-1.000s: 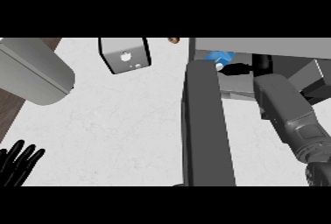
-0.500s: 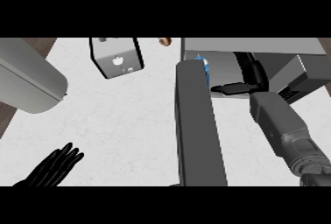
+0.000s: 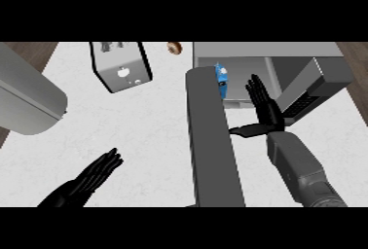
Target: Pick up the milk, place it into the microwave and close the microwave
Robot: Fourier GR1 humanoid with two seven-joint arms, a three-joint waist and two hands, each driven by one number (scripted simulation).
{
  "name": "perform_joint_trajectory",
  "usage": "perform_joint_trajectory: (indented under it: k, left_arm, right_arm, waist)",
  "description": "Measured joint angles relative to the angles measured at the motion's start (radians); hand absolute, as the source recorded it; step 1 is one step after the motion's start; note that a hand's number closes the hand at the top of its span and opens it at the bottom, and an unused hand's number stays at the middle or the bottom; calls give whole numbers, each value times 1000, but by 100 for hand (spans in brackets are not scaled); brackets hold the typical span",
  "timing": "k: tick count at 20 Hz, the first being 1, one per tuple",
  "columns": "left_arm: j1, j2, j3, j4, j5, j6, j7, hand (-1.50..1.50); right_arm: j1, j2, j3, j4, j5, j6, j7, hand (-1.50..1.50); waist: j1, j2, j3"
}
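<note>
Blue milk (image 3: 222,80) sits inside microwave (image 3: 302,73); right hand (image 3: 265,106) open beside it, door (image 3: 212,146) on its left, unclosed.

Milk (image 3: 222,80) inside microwave (image 3: 302,63), behind door (image 3: 212,146)

Blue milk (image 3: 222,81) upright in microwave (image 3: 287,63).

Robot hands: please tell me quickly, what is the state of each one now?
Left robot hand: open, fingers straight, holding nothing, over the counter.
Right robot hand: open, fingers straight, holding nothing, beside the milk in the microwave.
</note>
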Motion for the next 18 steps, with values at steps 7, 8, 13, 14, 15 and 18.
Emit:
perform_joint_trajectory:
  k: [7, 8, 13, 14, 15, 18]
  left_arm:
    - [-79, -1, -47, 99, -96, 60, -57, 150]
    - [-101, -3, -56, 125, -113, 77, -65, 150]
    - [-181, -7, -108, 213, -192, 138, -70, 150]
    - [-192, -5, -118, 226, -211, 142, -80, 150]
    - [-200, -2, -129, 245, -236, 146, -97, 150]
    - [-247, -6, -178, 296, -288, 189, -116, 150]
  right_arm:
    - [210, 5, 59, -93, 22, -11, -30, -150]
    - [236, -5, 66, -113, 23, -9, -29, -150]
    - [390, -28, 81, -234, 3, 7, -32, -150]
    - [423, -36, 82, -265, -6, 14, -29, -150]
    - [454, -45, 83, -293, -14, 23, -28, -150]
    - [557, -71, 85, -391, -44, 51, -15, -150]
  waist:
    - [-32, -10, -2]
    - [-36, -10, -2]
    - [-50, -11, -3]
    - [-49, -11, -3]
    - [-53, -11, -4]
    - [-55, -10, -4]
